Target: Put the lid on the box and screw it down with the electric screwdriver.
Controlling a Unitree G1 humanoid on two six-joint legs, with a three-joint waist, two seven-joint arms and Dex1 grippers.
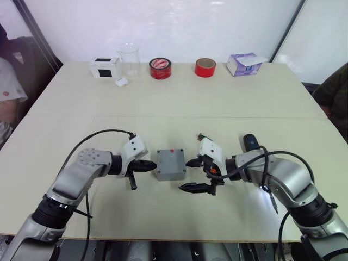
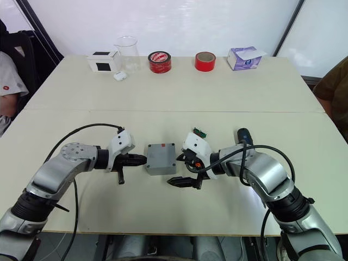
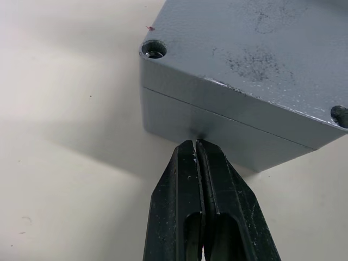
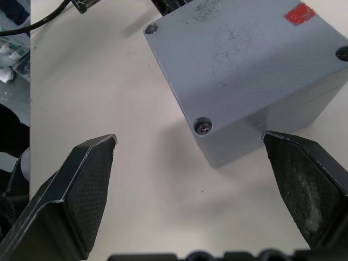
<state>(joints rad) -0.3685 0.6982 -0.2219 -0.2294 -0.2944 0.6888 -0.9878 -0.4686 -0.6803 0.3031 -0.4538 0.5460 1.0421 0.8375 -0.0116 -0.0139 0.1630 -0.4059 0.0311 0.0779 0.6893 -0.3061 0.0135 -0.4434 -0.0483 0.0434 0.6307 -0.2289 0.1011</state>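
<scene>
On the left, the left gripper [image 1: 145, 166] has its two black fingers [image 3: 202, 217] pressed together with nothing between them. The tips meet the side of the box [image 1: 171, 164] below the seam under the lid [image 3: 255, 60]. So this gripper is not grasping; it seems to act as a stop against the box wall.

The box stands in the middle of the near part of the table [image 1: 179, 103], between the two grippers. The lid is already lying on it, edges matching, with the small red mark [image 4: 299, 13] on its top. In the right wrist view one corner hole holds a screw [image 4: 203, 126]. The other holes I cannot judge with certainty.

On the right, the right gripper [image 1: 199, 175] is wide open and empty. One finger is close to the side of the box and the other is nearer to the table edge, apart from the box. The electric screwdriver [image 1: 250, 142] lies on the table behind the right forearm, and nothing holds it.

I judge that the step in hand is steadying the box before more screwing. To do it well, the left fingertips should push on the body of the box, below the seam, so the lid is not shifted. The push should be gentle, because the box can slide on the smooth table. The right gripper should take the screwdriver near its middle and keep the bit upright over a hole.
</scene>
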